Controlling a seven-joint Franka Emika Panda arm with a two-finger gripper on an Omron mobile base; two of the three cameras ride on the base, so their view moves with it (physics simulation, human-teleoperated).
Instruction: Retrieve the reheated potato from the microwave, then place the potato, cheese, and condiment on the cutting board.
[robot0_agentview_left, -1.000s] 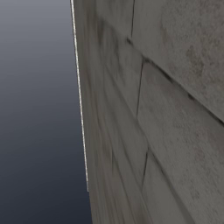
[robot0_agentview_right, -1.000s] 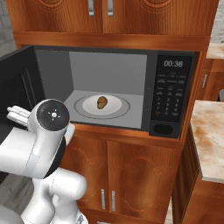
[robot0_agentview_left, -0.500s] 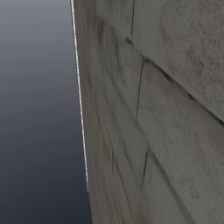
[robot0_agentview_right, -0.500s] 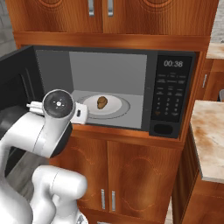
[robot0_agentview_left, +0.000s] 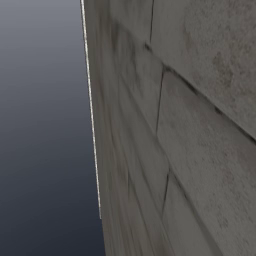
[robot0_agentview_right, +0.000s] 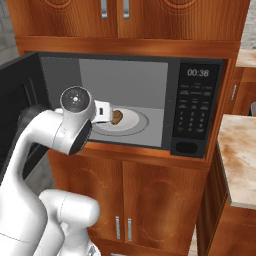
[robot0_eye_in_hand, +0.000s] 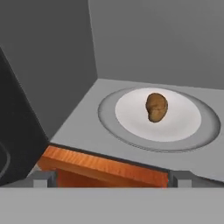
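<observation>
The potato (robot0_eye_in_hand: 156, 106), a small tan-brown lump, lies on a white plate (robot0_eye_in_hand: 175, 127) on the grey turntable inside the open microwave (robot0_agentview_right: 197, 100). In the right base view the potato (robot0_agentview_right: 117, 117) peeks out just past my white hand. My gripper (robot0_eye_in_hand: 112, 178) stands open at the mouth of the microwave. Its two fingertips (robot0_eye_in_hand: 43, 177) are spread wide over the orange cabinet edge, short of the potato, with nothing between them. The cheese, condiment and cutting board are out of view.
The microwave door (robot0_agentview_right: 15, 105) hangs open to the left, close beside my arm. A marbled counter (robot0_agentview_right: 240, 155) lies to the right, with wooden cabinets (robot0_agentview_right: 125, 195) below and above. A grey stone wall (robot0_agentview_left: 190, 125) stands close in the left base view.
My arm has swung up and right toward the microwave opening, bringing the hand in front of the plate. The potato has not moved and the gripper stays open.
</observation>
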